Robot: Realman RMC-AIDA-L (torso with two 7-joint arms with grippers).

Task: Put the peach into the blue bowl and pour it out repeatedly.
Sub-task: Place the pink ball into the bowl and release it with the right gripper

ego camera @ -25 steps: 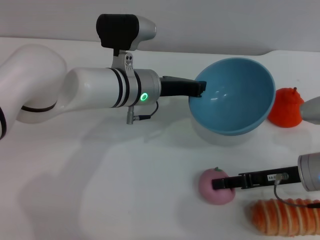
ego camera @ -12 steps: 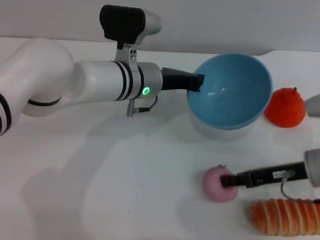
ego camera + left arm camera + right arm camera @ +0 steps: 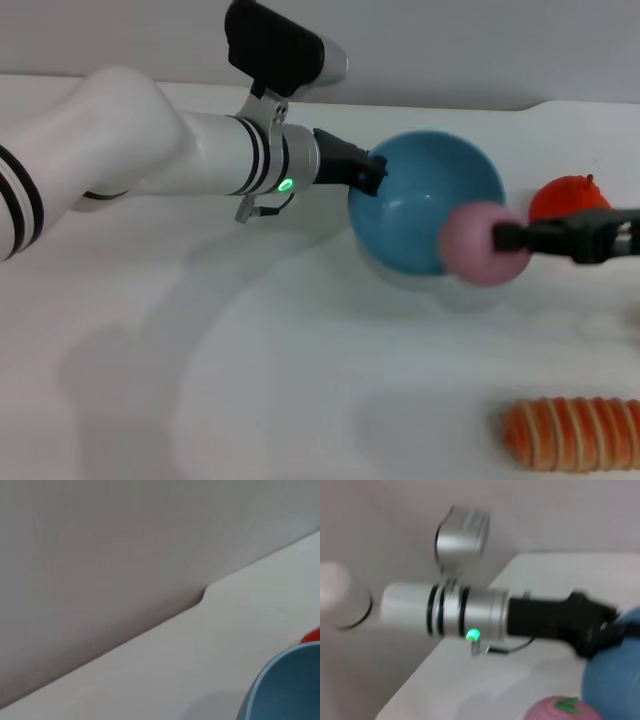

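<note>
1. Right gripper (image 3: pixel 506 240): black fingers clamped on the small round pink-mauve toy peach (image 3: pixel 484 243), holding it off the white table (image 3: pixel 250 380). The arm enters from the right edge of the head view.
2. Peach position: in front of the near right rim of the round light-blue glossy plastic bowl (image 3: pixel 425 200), overlapping it in the head view; whether they touch cannot be told. In the right wrist view the peach (image 3: pixel 562 710) shows a green leaf mark, with the bowl (image 3: pixel 615 675) just beside it.
3. Left gripper (image 3: pixel 368 176): black fingers closed on the bowl's left rim. Bowl is tilted, opening facing toward the robot and the peach.
4. Orange-red stemmed toy fruit (image 3: pixel 567 198) rests on the table, just right of the bowl, behind the right gripper.
5. Orange-and-white striped ridged toy (image 3: pixel 572 434) lies at the table's near right, well apart from the bowl.
</note>
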